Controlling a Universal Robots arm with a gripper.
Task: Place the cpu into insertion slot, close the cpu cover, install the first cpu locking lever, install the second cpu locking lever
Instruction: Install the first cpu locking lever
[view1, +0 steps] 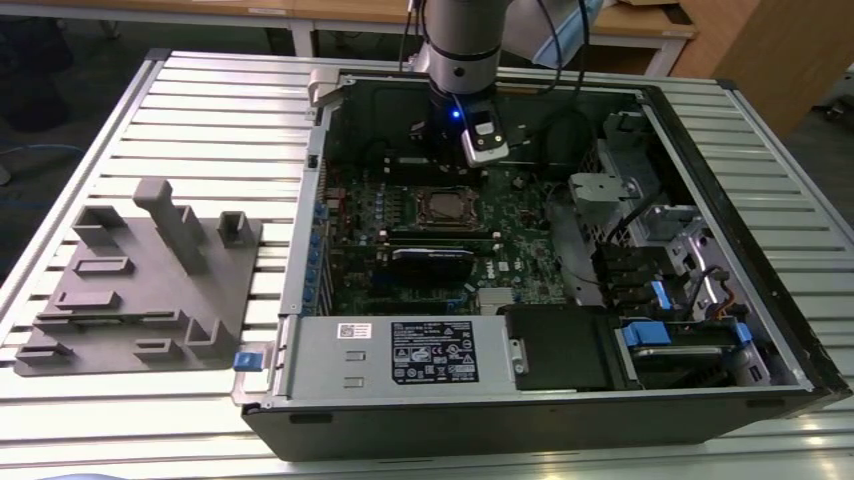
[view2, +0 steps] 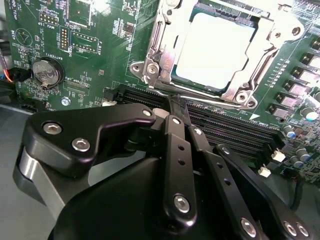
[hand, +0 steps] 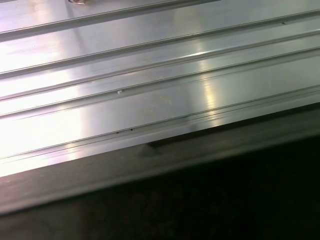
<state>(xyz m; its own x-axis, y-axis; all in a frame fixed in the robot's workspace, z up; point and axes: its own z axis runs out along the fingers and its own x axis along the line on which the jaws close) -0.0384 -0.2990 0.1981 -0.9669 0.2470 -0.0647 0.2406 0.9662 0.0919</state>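
In the second wrist view, the cpu (view2: 215, 47) shows its pale metal top inside the insertion slot. The silvery cpu cover (view2: 159, 50) lies flat around it, with the chip showing through its square cut-out. A thin metal lever rod (view2: 215, 99) runs along the socket edge closest to my gripper. My gripper (view2: 178, 103) is shut, its black fingers pressed together with the tips right at that rod, between the socket and the memory slots. In the exterior view the arm (view1: 461, 50) reaches down into the open computer case, just behind the insertion slot (view1: 422, 200).
Long black memory slots (view2: 235, 130) lie beside the socket, and a coin battery (view2: 46, 72) sits on the board. The case walls (view1: 314, 200), a black card (view1: 431, 262), the power supply (view1: 400, 350) and drive bays (view1: 667, 250) surround the board. A grey fixture block (view1: 147, 280) stands on the slatted table (hand: 150, 90).
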